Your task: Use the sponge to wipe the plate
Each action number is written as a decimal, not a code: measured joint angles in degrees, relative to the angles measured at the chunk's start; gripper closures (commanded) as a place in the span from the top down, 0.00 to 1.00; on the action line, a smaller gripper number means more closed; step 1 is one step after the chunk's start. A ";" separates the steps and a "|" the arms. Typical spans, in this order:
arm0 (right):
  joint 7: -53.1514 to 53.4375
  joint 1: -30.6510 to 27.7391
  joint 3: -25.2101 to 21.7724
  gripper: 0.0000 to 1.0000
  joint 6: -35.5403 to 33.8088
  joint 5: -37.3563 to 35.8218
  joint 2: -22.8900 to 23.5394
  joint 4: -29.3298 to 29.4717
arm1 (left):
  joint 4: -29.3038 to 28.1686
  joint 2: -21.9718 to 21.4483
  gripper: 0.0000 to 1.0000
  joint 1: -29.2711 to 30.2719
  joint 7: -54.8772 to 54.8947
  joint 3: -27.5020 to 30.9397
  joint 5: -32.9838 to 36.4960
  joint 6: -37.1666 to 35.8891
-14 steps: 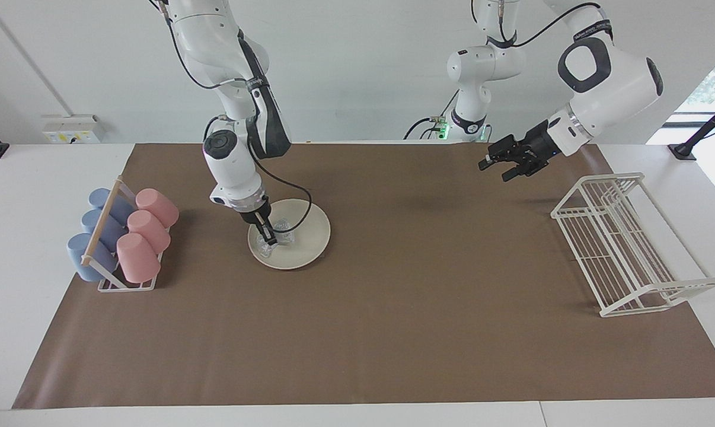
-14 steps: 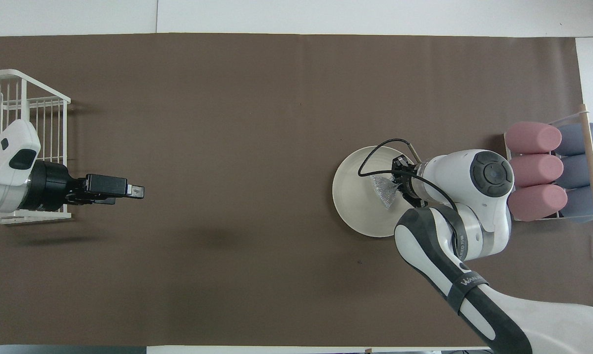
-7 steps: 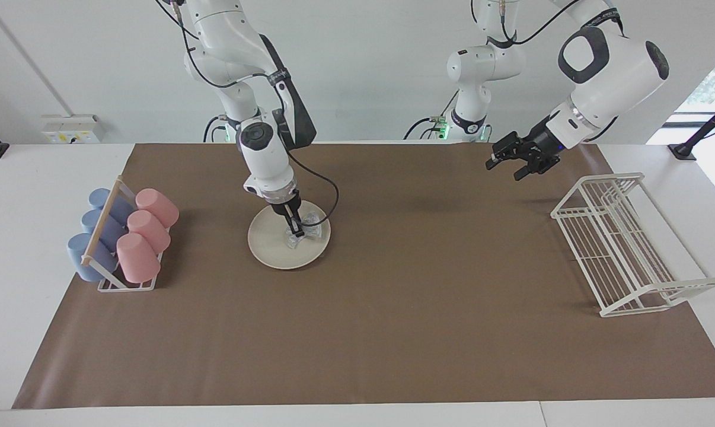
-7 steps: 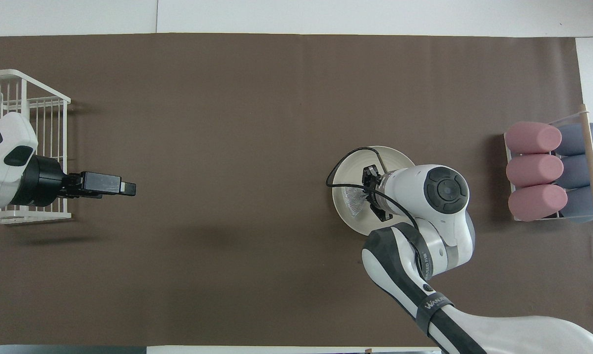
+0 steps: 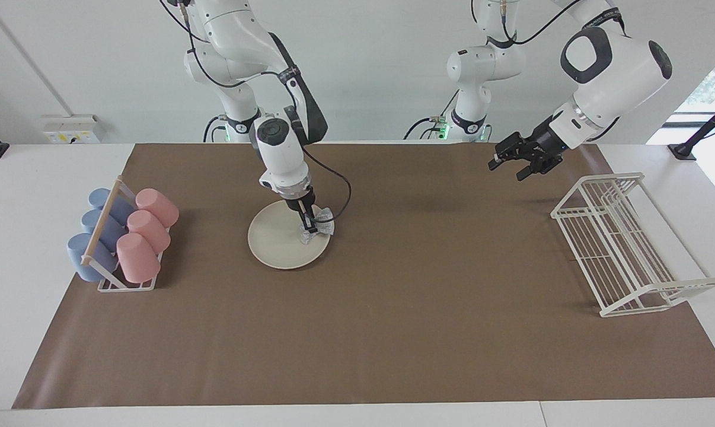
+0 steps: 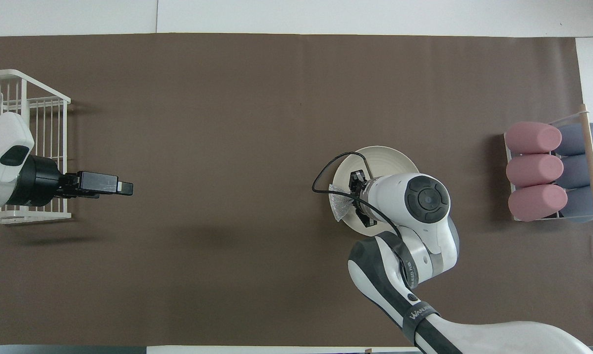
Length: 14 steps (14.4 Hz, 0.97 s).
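Right pincer clamped, pointing down; left pincer agape, raised.

A white table carries a brown mat bearing plate, cup rack, wire rack.

Cream-white plain plate on a brown mat; silvery glittery sponge at the plate's rim. Beside the plate, pink cups and blue-grey cups sit in a white rack with a wooden bar. White wire dish rack sits at the mat's left-arm end.
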 measured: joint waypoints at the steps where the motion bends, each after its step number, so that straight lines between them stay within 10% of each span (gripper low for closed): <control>1: -1.56 -0.34 -0.04 0.00 0.00 0.00 0.00 0.00 | 0.00 0.00 1.00 0.00 0.00 0.00 0.01 0.00; 14: -20.90 -10.60 -0.15 0.00 -1.63 0.05 0.00 0.07 | 0.00 0.00 1.00 0.00 0.00 0.00 0.01 0.00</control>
